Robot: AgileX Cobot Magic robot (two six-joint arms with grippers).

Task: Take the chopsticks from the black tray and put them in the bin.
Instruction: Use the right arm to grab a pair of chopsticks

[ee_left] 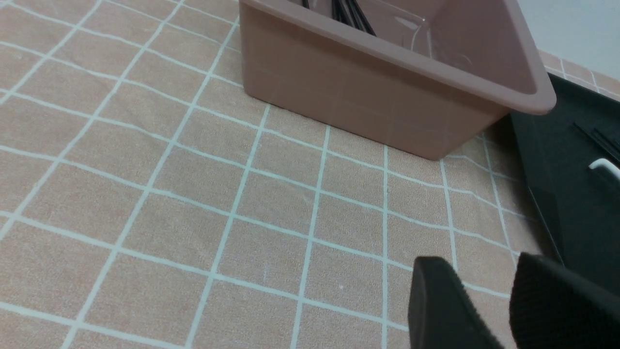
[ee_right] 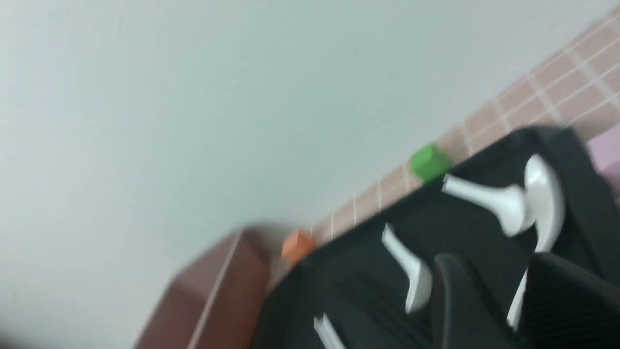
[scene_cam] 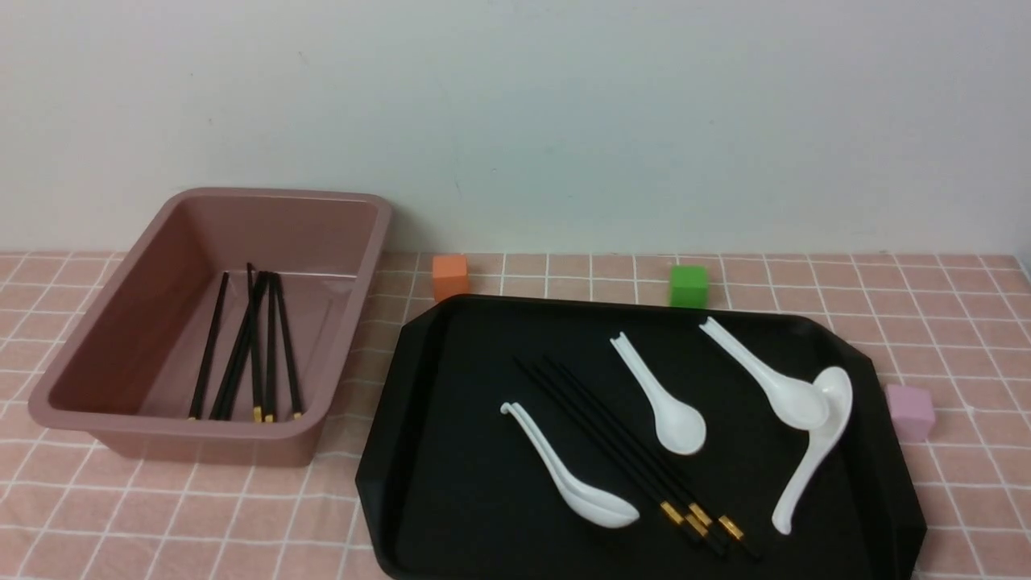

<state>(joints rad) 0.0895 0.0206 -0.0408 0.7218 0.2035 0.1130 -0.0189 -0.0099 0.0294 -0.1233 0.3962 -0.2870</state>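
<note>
A bundle of black chopsticks [scene_cam: 620, 451] with gold bands lies diagonally in the middle of the black tray [scene_cam: 451, 483]. Several more chopsticks [scene_cam: 258, 346] lie in the pink-brown bin [scene_cam: 209, 439] to the tray's left. Neither arm shows in the front view. My left gripper [ee_left: 482, 271] hangs open over the tablecloth, near the bin [ee_left: 387, 97] and the tray's edge [ee_left: 571, 203], holding nothing. In the blurred right wrist view my right gripper [ee_right: 494, 271] is open, pointing towards the tray [ee_right: 474, 228], with nothing between its fingers.
White spoons [scene_cam: 672, 403] lie around the chopsticks on the tray, two stacked at its right [scene_cam: 805, 403] and two nested at its left [scene_cam: 572, 483]. An orange cube [scene_cam: 450, 276] and a green cube [scene_cam: 689, 286] stand behind the tray. A lilac cube [scene_cam: 910, 412] sits at its right.
</note>
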